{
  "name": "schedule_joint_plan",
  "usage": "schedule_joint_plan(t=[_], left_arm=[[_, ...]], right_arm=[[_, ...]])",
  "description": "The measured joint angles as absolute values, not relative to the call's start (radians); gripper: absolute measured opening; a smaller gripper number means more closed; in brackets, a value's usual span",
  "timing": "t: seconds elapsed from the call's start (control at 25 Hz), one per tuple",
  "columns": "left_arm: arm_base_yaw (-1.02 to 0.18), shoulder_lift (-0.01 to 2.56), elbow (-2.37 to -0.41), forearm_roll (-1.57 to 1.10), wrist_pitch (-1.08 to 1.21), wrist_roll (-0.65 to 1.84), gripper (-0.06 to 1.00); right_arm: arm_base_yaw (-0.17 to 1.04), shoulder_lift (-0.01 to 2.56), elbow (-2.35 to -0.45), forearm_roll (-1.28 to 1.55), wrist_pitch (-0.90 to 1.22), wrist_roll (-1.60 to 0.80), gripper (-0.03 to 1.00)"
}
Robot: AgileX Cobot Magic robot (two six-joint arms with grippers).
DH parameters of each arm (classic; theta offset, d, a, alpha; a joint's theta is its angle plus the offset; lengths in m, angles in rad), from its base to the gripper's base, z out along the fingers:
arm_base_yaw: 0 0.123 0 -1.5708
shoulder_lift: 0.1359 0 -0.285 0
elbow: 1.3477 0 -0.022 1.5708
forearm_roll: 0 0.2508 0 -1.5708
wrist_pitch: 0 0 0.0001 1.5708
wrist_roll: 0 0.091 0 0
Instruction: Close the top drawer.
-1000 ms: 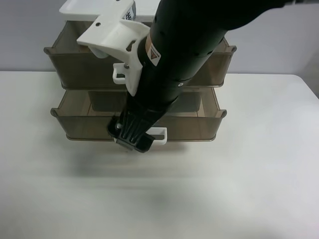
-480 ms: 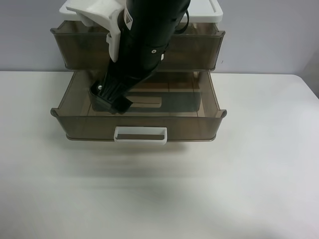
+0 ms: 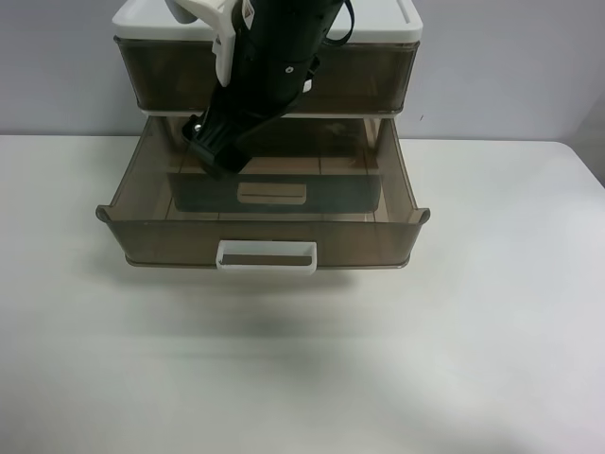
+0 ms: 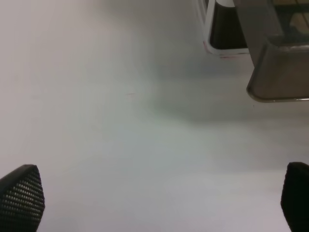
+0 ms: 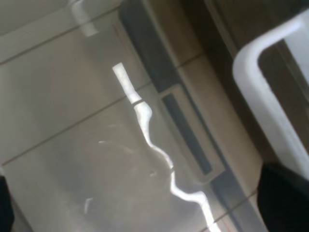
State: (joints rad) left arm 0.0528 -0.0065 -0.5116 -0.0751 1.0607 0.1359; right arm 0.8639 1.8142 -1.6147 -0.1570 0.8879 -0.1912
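Observation:
The top drawer point(image 3: 369, 80), smoky brown plastic, sits pushed in almost flush under the white cabinet top point(image 3: 378, 19). My right arm reaches across its front and hides its handle in the exterior view. My right gripper point(image 3: 216, 151) is at the drawer's front, just above the open lower drawer. In the right wrist view a white loop handle point(image 5: 263, 92) lies close beside my open right gripper point(image 5: 145, 203), which holds nothing. My left gripper point(image 4: 158, 195) is open and empty over bare table.
The twin lower drawer point(image 3: 255, 241) stands pulled far out, with its white handle point(image 3: 266, 256) toward the table's front. Its empty floor point(image 5: 96, 145) fills the right wrist view. One corner of it point(image 4: 277, 77) shows in the left wrist view. The white table point(image 3: 492, 331) surrounds the cabinet.
The top drawer has slid back into the cabinet. My right arm moved back with it, from over the lower drawer's handle to the cabinet front.

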Motion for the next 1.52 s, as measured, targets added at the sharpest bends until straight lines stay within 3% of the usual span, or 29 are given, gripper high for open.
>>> schedule_joint_plan(t=[0.24,0.68,1.08,1.24,1.52], left_arm=[[0.053,-0.007,-0.512,-0.075,1.061,0.136,0.99],[0.053,-0.007,-0.512,-0.075,1.061,0.136,0.99],[0.053,-0.007,-0.512,-0.075,1.061,0.136,0.99],[0.053,-0.007,-0.512,-0.075,1.061,0.136,0.99],[0.053,-0.007,-0.512,-0.075,1.061,0.136,0.99]], right_arm=[[0.795,1.821,-1.616,-0.064,0.870,-0.243,0.99],[0.793,1.757,-1.625,0.000,0.884,-0.302,0.99],[0.811,1.424,-1.632,0.000,1.203,-0.256,0.99],[0.811,1.276,-1.546,0.000,1.212,-0.223,0.99],[0.811,0.939,-1.239,-0.061,1.215,-0.219,0.99]])
